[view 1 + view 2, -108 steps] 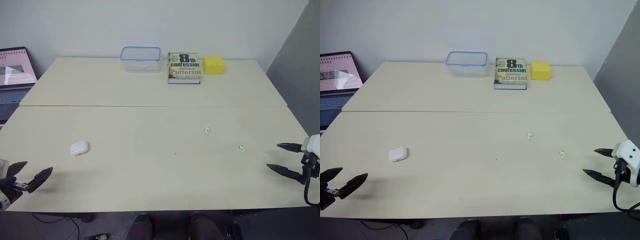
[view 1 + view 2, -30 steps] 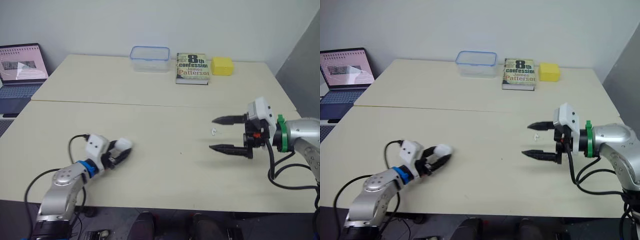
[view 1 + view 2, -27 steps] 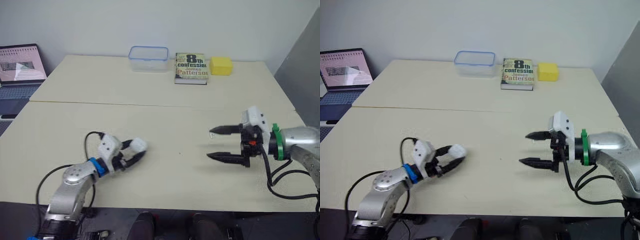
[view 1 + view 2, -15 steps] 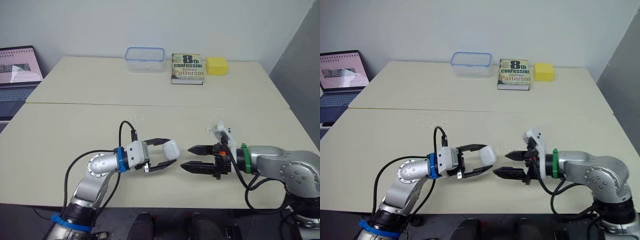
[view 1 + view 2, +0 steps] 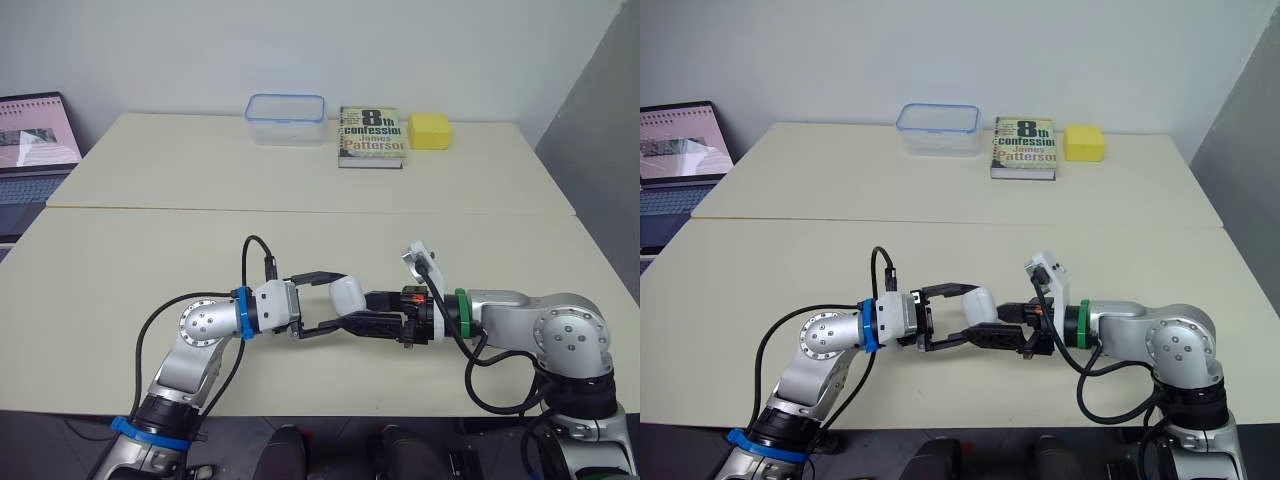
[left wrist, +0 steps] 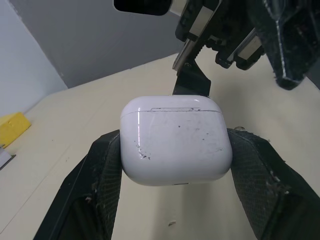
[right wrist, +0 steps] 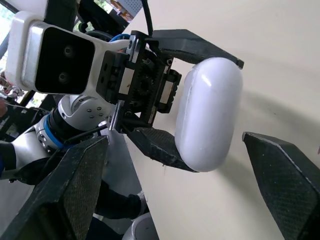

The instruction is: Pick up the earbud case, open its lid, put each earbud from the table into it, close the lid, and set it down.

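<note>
The left tool [image 5: 338, 304] is clamped on the earbud case [image 5: 348, 296], one black finger pressed on each narrow side, and holds it clear of the table [image 5: 150, 230] in the lower middle of the left eye view. That sideways grip looks deliberate: it leaves the lid [image 6: 172, 102] end free and turned toward the other arm. The seam reads as one thin, unbroken line, so the lid is shut. The right tool [image 5: 372, 312] comes in from the right of the frame, level with the case. Its fingers are spread wide, with the tips just beside the case's free end, and I cannot tell whether they touch it. This is probably the start of a handover, one arm steadying the case while the other gets ready to take it. The clear container [image 5: 285, 118], book [image 5: 371, 135] and yellow block [image 5: 425, 130] sit along the upper edge, well apart from the work.
</note>
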`<state>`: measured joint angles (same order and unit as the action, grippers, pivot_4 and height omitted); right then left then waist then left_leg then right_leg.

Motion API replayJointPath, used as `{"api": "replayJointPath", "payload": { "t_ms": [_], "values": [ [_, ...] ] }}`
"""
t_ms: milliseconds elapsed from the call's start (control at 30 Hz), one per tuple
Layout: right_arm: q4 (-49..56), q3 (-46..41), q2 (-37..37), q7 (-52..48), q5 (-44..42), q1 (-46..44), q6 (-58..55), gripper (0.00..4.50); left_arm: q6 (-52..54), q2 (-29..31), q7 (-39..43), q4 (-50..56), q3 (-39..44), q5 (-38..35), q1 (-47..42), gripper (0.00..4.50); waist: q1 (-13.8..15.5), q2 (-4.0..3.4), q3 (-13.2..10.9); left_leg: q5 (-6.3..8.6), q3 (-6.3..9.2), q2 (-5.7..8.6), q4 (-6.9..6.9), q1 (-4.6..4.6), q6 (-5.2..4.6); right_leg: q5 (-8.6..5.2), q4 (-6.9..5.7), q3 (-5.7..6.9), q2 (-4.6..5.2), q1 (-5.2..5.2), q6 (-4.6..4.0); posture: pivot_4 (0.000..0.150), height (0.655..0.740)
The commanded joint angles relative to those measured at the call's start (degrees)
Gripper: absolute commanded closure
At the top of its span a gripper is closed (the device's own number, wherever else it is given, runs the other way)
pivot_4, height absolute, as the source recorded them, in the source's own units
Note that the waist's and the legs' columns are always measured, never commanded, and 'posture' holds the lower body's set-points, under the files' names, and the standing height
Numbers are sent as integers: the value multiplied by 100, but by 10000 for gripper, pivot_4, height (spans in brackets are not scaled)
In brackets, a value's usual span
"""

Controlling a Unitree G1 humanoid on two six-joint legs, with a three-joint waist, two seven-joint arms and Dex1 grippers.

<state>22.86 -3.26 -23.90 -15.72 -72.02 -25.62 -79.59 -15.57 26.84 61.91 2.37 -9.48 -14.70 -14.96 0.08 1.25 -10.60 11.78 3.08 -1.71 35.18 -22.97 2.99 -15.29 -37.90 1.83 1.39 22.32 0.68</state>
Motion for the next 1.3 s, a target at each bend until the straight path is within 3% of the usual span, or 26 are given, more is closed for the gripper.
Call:
{"api": "replayJointPath", "payload": {
  "t_ms": [33,100,333,367,633,800,900,967,1100,1300],
  "values": [
    [16,-37,-8,56,-210,-79,-1,3930,-166,-3,28,238,-54,-47,-3,17078,-4,0,0,0,0,0,0,0,0,0,0,-1,0,0,0,1500,7400],
    [-31,-15,7,99,-232,-84,17,9432,-217,1,56,237,-74,-47,-10,17078,-5,0,0,0,0,-1,0,0,0,0,0,-1,-2,1,0,1500,7400],
    [-93,61,4,105,-254,-90,22,36064,-319,-18,83,221,-91,-82,-20,17078,-7,0,0,0,0,-3,0,1,0,0,-1,-2,-3,1,0,1500,7400],
    [-103,63,6,107,-267,-90,21,37563,-282,-23,85,240,-101,-103,-15,17080,-7,0,0,0,-1,-2,0,0,0,0,-1,-2,-3,1,0,1500,7400],
    [-161,87,-3,12,-335,-129,0,37520,-152,-112,72,253,-92,-246,-22,17080,-7,0,0,0,0,-3,-1,0,0,0,1,-2,-3,2,0,1500,7400],
    [-176,173,-114,-133,-218,-232,15,37522,197,-32,52,242,-35,-273,-132,1079,-9,-1,-1,0,0,-3,-1,0,0,0,1,-1,-4,2,0,1500,7400],
    [-142,327,-347,-366,64,-354,101,37522,1482,301,71,434,4,-605,-127,0,-23,-2,-1,0,0,-3,-1,0,0,0,1,-2,-4,3,0,1500,7400],
    [-53,586,-692,-694,501,-468,304,37522,2635,652,169,627,44,-1012,-111,0,-33,-3,-2,0,0,-4,-1,0,0,0,1,-2,-5,4,0,1500,7400],
    [83,1225,-1403,-1473,1523,-730,955,37522,3865,1330,502,902,-40,-1258,-188,0,-39,-9,-7,0,3,-4,-8,-2,0,-5,4,1,-6,10,-6,1500,7400],
    [521,2861,-2767,-3025,3888,-1268,2804,37522,5058,1393,323,1445,-142,-1481,-628,0,-31,-17,-17,0,5,-2,-11,-37,0,-9,13,6,-5,44,-12,1500,7400]
  ]
}}
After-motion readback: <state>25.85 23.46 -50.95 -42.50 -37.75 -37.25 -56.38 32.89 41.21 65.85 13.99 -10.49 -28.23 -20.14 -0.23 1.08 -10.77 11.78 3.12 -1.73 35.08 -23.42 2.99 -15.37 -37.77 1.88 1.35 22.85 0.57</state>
